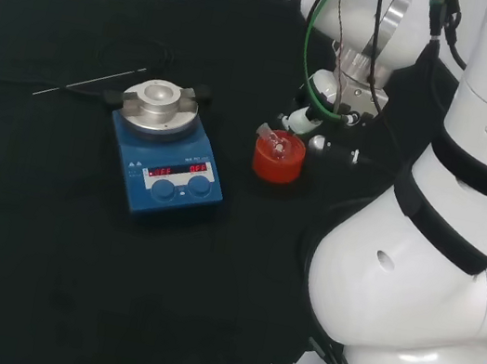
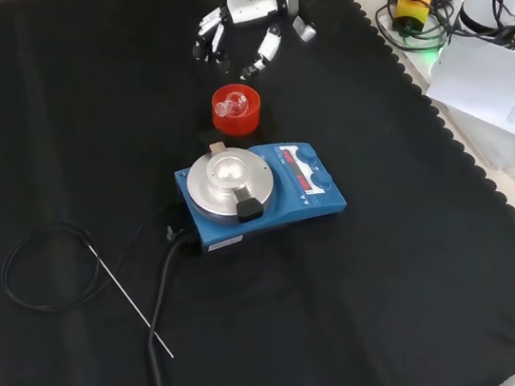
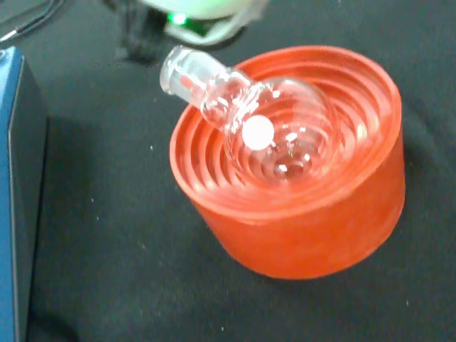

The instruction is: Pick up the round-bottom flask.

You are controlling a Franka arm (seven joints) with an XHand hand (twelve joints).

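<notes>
Laboratory: blue stirrer point(image 2: 262, 194) with metal plate, glass flask point(image 3: 263, 128) in a red stand point(image 3: 299, 214), on a black-clothed desk point(image 2: 396, 299); cables at the edges

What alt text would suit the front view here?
A clear round-bottom flask lies tilted in a red ribbed stand on black cloth, with the hand just beyond it, fingers spread and holding nothing. A blue hotplate stirrer sits nearer the camera.
</notes>
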